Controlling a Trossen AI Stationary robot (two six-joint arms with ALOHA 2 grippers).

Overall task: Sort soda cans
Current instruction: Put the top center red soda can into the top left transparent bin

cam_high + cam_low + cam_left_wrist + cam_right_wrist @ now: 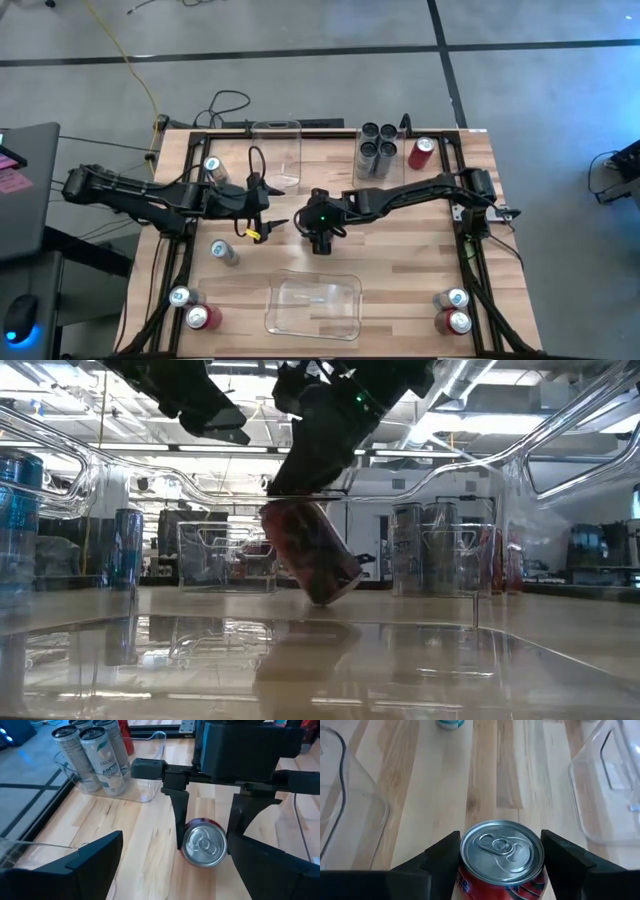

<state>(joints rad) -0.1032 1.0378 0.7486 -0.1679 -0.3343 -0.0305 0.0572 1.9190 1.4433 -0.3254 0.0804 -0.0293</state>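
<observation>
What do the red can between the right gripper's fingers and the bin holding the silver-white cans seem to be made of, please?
Red can: apparently thin metal, with a brushed silver top, pull tab and glossy printed wall. Bin: probably clear, glossy rigid plastic; the cans and table show through it.

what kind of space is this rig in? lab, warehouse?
Probably an industrial lab or workshop hall. The low view looks past the wooden table into a big open room with exposed ceiling lights. From above, a bare concrete floor surrounds the table, with a loose yellow cable across it.
</observation>
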